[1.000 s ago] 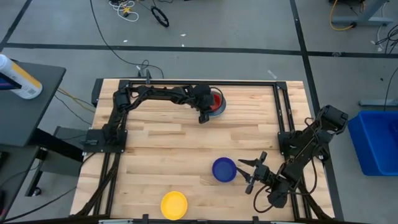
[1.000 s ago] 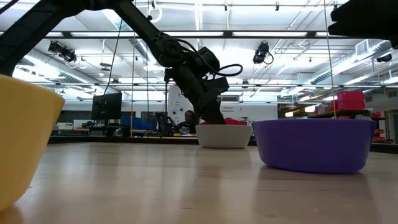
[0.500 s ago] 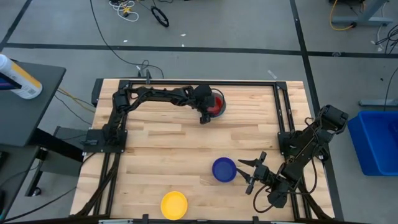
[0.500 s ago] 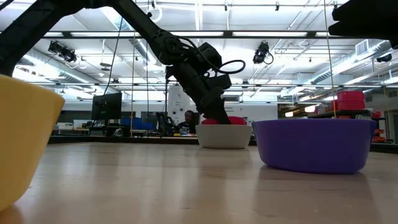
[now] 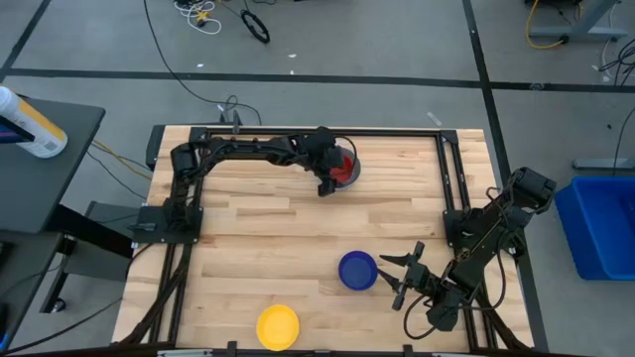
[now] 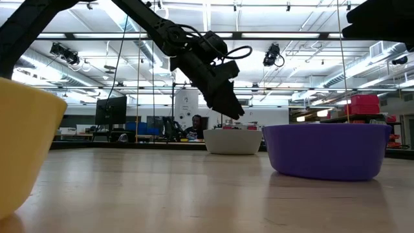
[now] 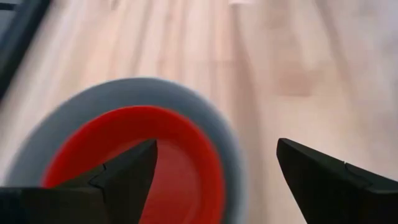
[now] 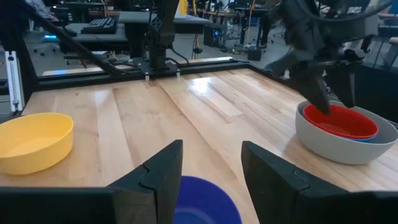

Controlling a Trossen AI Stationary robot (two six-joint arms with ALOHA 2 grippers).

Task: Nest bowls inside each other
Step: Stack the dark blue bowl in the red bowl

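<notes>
A red bowl (image 7: pixel 146 165) sits nested in the grey bowl (image 5: pixel 349 171) at the table's far middle, and a light blue rim (image 8: pixel 372 139) shows between the two. My left gripper (image 5: pixel 331 179) hangs open just above them, fingers slanting down with nothing between them; in the low view this gripper (image 6: pixel 231 105) is clear of the grey bowl (image 6: pixel 233 140). The dark blue bowl (image 5: pixel 357 270) rests on its base near the front right. My right gripper (image 5: pixel 389 274) stands open just to its right. The yellow bowl (image 5: pixel 278 325) rests at the front edge.
Black arm frames run along the table's left side (image 5: pixel 184 198) and right side (image 5: pixel 451 188). Bare wood lies between the nested bowls and the two front bowls. Beyond the table are a blue bin (image 5: pixel 600 223) and a side table with a bottle (image 5: pixel 30 124).
My left gripper has opened and let go of the red bowl, then risen and tipped up away from it. The red bowl, first showing above the grey bowl's rim, has sunk down into the grey bowl. The right arm has kept still.
</notes>
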